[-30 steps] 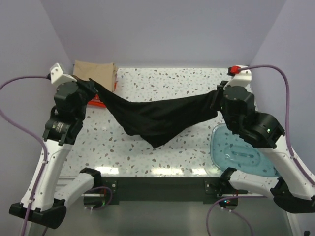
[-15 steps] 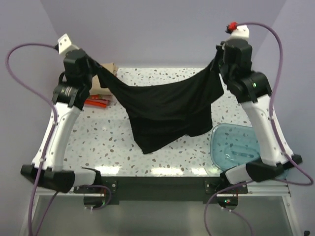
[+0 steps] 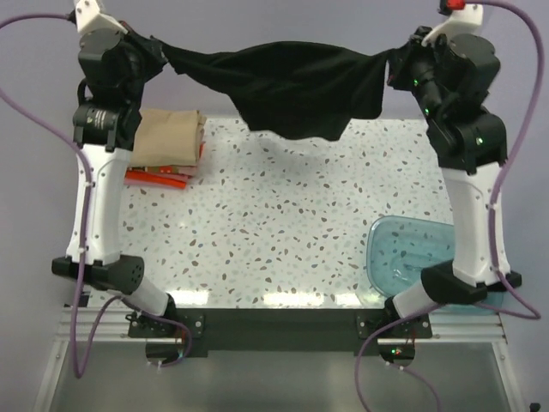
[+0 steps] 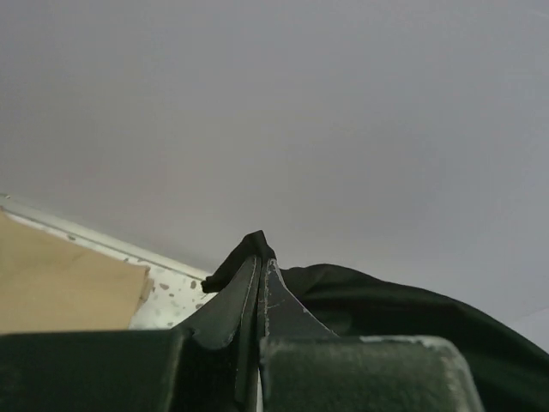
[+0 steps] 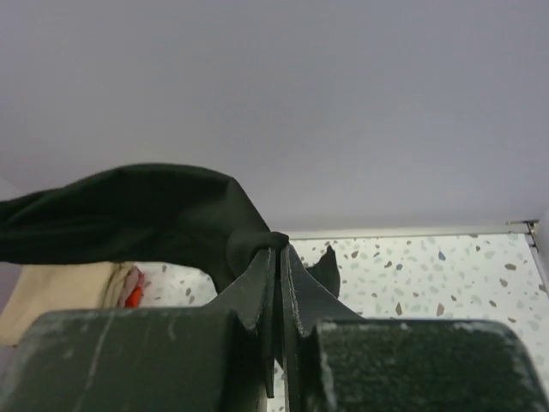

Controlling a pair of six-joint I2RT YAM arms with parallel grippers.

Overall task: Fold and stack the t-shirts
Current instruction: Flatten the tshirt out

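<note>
— The left claw point(image 3: 159, 53) and right claw point(image 3: 392, 69) clench the black t-shirt point(image 3: 292, 86), strung aloft at twelve o'clock above the worktop point(image 3: 274, 223).
— Thin corner pinches; a jerk could slip one free, crumpling it.

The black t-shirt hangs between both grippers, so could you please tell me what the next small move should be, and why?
Probably lower both arms together toward the near side, laying the black t-shirt flat on the table. The left gripper and right gripper each pinch an edge, and it hangs bunched in mid-air, so it cannot be folded yet.
</note>
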